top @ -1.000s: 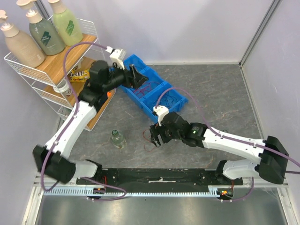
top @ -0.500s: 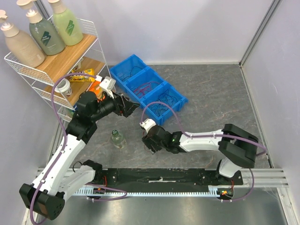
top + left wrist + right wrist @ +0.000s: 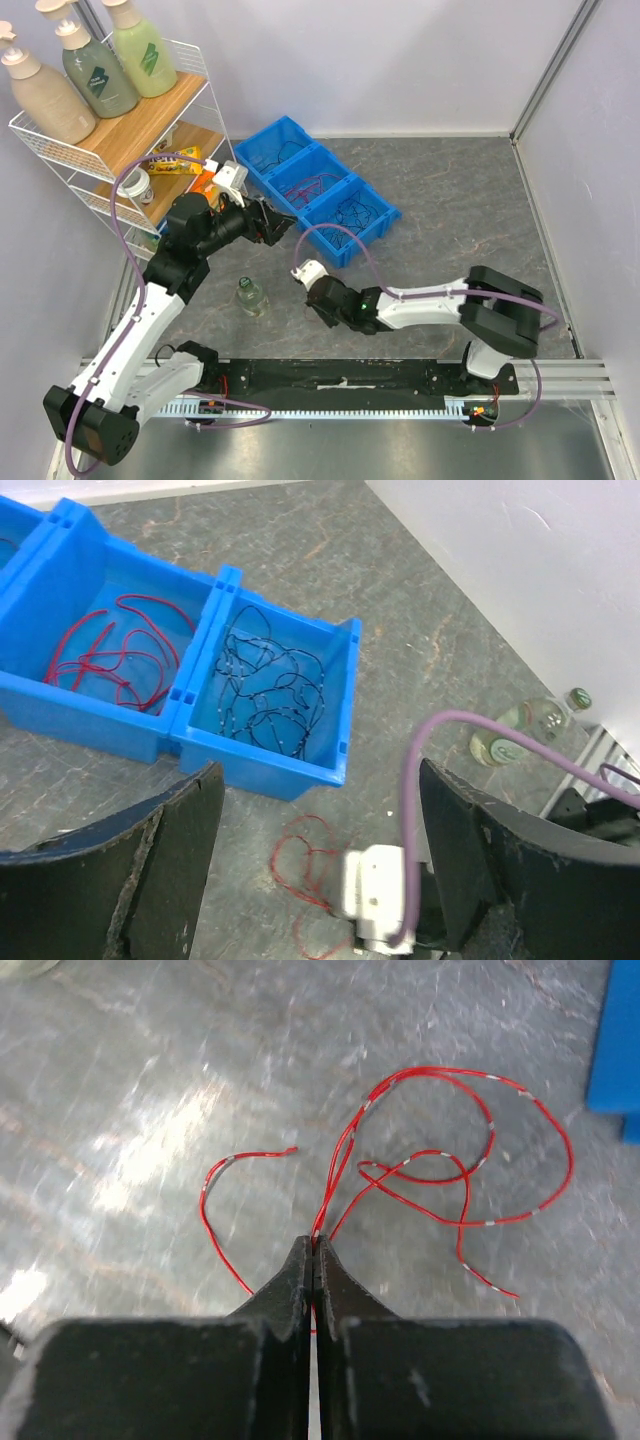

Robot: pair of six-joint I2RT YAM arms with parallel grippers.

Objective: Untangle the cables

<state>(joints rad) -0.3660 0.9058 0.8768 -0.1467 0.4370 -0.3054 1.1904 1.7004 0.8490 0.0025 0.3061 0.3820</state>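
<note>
A loose red cable [image 3: 440, 1160] lies in floppy loops on the grey table, just in front of the blue bins. My right gripper [image 3: 314, 1245] is low on the table and shut on strands of this red cable where they bunch together. The left wrist view shows the same red cable [image 3: 305, 865] beside the right arm's white camera housing [image 3: 375, 895]. My left gripper [image 3: 320, 780] hangs open above it, holding nothing. More red cables [image 3: 110, 650] fill the middle bin, and black cables [image 3: 265, 685] the end bin.
The blue three-part bin [image 3: 345, 252] stands diagonally behind the grippers. A small glass bottle [image 3: 250, 296] stands on the table left of the right gripper. A wire shelf [image 3: 110, 140] with pump bottles is at the far left. White walls close in the back and right.
The right gripper moved slightly left, came down and shut on the red cable. The left arm pulled back from over the bins toward the near left, still open.
</note>
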